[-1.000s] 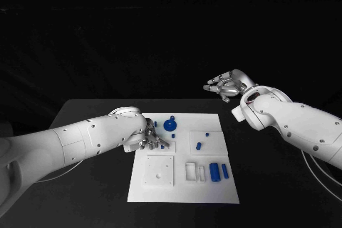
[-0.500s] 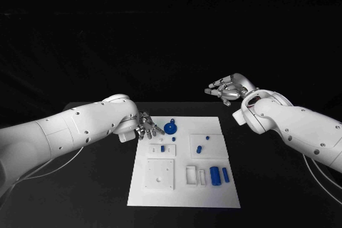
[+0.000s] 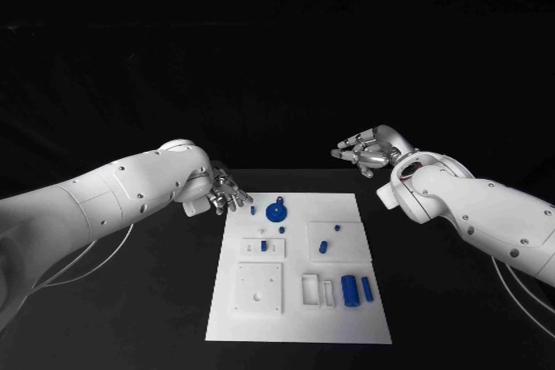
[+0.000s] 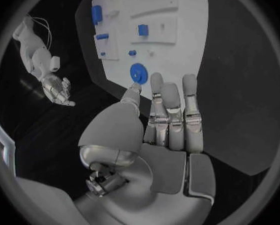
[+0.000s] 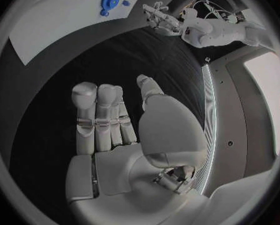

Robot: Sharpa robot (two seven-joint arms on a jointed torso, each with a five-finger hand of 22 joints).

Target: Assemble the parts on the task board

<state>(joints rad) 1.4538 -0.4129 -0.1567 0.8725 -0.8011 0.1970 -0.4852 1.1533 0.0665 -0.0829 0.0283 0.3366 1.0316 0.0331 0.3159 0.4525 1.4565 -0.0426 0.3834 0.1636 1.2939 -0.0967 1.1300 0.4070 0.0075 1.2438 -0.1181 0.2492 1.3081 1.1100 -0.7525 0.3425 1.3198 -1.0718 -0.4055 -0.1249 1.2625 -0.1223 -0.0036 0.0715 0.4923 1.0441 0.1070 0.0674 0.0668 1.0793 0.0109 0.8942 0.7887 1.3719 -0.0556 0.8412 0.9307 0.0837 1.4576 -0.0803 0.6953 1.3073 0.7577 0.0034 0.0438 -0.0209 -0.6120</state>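
Both hands empty, off the board

Left hand hangs just beside the board's far left corner, fingers straight and apart — right hand is raised beyond it, spread. Blue parts lie on the board.

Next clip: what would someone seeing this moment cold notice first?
The white task board in the middle of the black table, dotted with small blue parts; the round blue gear-like part near its far edge stands out most. The left hand hovers empty at the board's far left corner. The right hand, also empty with fingers apart, is raised beyond the board's far right corner.
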